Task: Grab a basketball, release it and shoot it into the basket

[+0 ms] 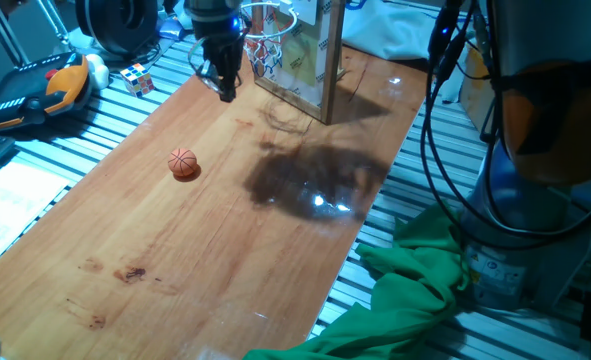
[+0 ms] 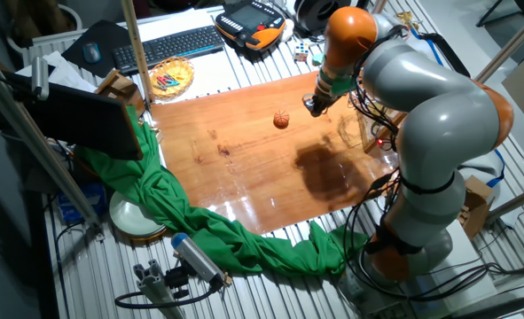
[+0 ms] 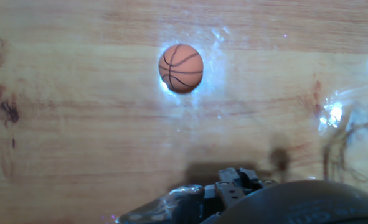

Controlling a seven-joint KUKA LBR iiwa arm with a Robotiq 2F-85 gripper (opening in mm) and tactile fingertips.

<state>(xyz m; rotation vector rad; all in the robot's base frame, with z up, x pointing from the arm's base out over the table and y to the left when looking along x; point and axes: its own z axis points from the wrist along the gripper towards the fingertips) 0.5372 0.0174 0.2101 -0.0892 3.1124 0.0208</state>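
The small orange basketball [image 1: 183, 162] [image 2: 281, 119] lies alone on the wooden tabletop [image 1: 155, 270]. In the hand view the basketball [image 3: 181, 68] rests on the wood near the top centre. My gripper [image 1: 223, 85] [image 2: 313, 106] hangs over the table's far end, above and beyond the ball, apart from it. Its fingers are shut and hold nothing. Just right of the gripper stands the basket [image 1: 270, 40], a white rim with red-and-white net on a clear wood-framed backboard [image 1: 313, 65]. In the hand view only the gripper's dark body shows at the bottom edge.
An orange-and-black handheld control device and a puzzle cube [image 1: 137, 78] lie off the board's far left corner. Green cloth [image 1: 405, 290] [image 2: 199, 221] drapes along one table edge. A keyboard [image 2: 168, 44] and a bowl [image 2: 171, 75] sit beyond the opposite edge. Cables [image 1: 445, 80] hang by the arm's base.
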